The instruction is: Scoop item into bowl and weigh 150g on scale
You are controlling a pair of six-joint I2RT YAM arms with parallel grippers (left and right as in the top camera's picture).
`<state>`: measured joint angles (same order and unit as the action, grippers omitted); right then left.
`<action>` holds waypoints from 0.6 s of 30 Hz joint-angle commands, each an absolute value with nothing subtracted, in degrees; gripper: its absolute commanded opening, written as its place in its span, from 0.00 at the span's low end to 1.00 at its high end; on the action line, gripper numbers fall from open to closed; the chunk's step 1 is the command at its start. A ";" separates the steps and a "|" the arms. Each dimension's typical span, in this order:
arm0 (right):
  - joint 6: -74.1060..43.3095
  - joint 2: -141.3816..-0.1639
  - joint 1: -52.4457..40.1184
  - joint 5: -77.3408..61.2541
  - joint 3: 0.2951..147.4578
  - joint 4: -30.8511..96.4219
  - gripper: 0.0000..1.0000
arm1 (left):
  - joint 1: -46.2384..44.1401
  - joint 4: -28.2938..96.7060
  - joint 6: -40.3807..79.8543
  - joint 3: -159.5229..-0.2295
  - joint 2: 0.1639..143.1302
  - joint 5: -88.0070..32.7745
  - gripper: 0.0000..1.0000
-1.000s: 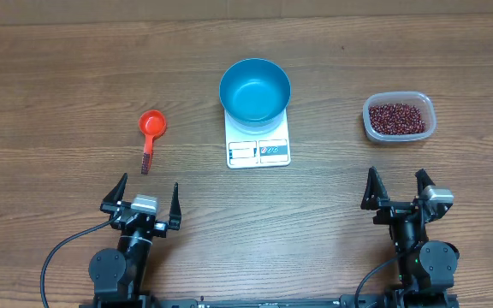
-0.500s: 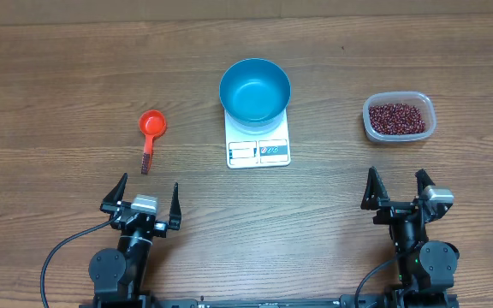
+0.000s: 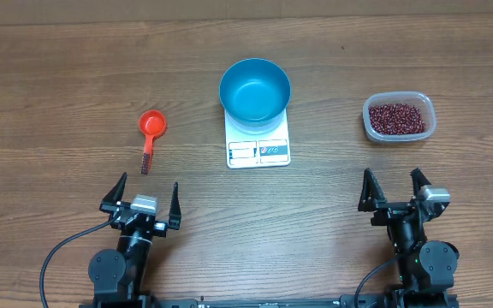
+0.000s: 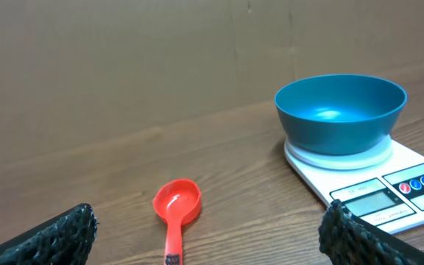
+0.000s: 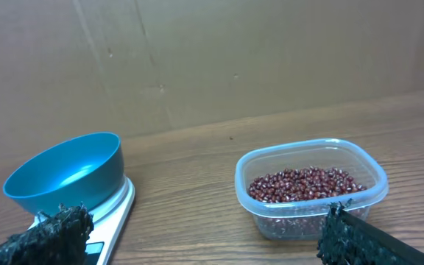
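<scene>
1. Overhead. My left gripper sits at the near left of the table, jaws spread wide with nothing between them. My right gripper sits at the near right, likewise spread and empty. The bowl stands on the far half of the scale at mid-table, and its inside is bare. The beans lie in a clear tub to the right of the scale, well apart from it and beyond my right gripper. A red scoop lies left of the scale, cup away from me and handle pointing toward my left gripper, which is apart from it.
2. Left wrist. My left fingers show at the two lower corners, far apart. Between them, farther off, the scoop lies flat on the table. The bowl on the scale is to the right, with the scale's display panel on my side.
3. Right wrist. My right fingers show at the lower corners, apart and gripping nothing. The tub stands ahead to the right with the beans in a loose layer over its bottom. The bowl on the scale is at the left.
</scene>
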<state>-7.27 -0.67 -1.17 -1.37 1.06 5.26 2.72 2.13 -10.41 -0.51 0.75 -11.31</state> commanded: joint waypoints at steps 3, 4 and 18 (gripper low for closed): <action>-7.16 -0.16 -1.43 -2.26 2.57 6.98 1.00 | 2.61 0.75 -8.97 -0.30 0.27 -11.40 1.00; -7.16 -0.16 -1.43 -2.26 2.85 7.25 1.00 | 2.61 0.56 -8.78 -0.30 0.27 -11.40 1.00; -7.16 -0.16 -1.43 -2.68 5.04 11.11 1.00 | 2.61 -0.67 -5.85 -1.23 0.27 -11.35 1.00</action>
